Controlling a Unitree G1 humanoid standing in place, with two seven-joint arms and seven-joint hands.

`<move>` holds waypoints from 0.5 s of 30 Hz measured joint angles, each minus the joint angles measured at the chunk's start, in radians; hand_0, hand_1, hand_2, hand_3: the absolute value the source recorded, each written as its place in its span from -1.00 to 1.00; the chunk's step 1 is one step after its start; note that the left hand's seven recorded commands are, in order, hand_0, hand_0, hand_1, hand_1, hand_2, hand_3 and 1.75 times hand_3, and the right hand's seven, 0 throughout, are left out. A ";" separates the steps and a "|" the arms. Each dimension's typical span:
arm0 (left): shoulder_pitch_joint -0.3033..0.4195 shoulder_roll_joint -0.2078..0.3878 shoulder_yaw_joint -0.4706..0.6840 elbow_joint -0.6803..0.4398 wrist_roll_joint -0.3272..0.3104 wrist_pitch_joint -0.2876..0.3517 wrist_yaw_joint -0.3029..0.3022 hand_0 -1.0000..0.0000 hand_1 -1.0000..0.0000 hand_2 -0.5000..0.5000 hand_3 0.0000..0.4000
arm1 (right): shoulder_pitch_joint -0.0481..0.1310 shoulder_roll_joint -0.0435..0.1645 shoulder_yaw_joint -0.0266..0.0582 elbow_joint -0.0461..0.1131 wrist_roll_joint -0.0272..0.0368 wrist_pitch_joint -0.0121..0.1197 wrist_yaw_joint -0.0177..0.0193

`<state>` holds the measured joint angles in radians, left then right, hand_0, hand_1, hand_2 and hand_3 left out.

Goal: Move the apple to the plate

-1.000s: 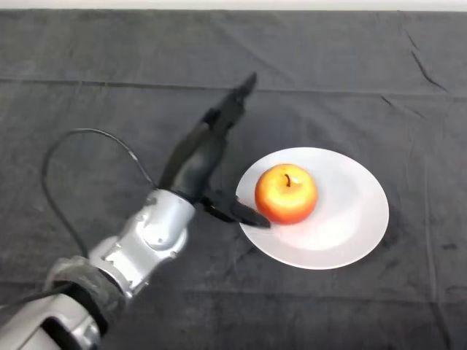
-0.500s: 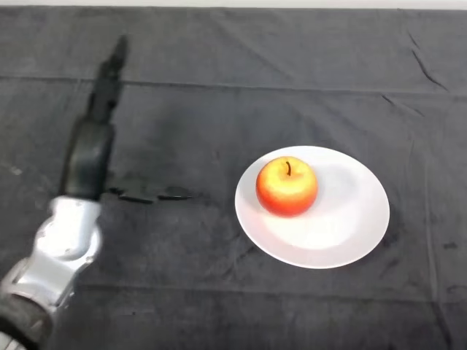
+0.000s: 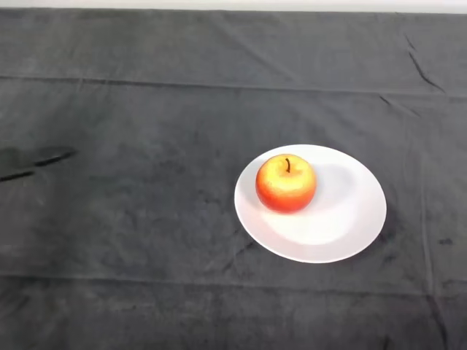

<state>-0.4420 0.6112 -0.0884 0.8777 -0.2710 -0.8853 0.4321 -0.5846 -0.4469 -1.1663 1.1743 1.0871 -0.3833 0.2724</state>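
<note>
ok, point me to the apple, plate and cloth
apple (image 3: 285, 186): head view, middle of its red-orange skin.
plate (image 3: 350, 211): head view, bare white surface right of the apple.
cloth (image 3: 146, 189): head view, bare dark stretch left of the plate.

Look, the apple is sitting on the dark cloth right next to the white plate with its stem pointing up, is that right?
Not quite. The apple is not on the dark cloth beside the plate; it sits on the white plate itself, on its left part. The head view shows this. The rest is right: its stem points up.
</note>
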 measured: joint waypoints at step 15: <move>0.043 0.056 0.222 0.125 -0.093 -0.065 0.008 1.00 1.00 0.00 -1.00 | 0.000 0.000 0.0001 0.000 0.0000 0.000 0.0000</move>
<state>-0.3986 0.6672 0.1336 1.0032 -0.3641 -0.9505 0.4403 -0.5850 -0.4469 -1.1662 1.1743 1.0871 -0.3833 0.2725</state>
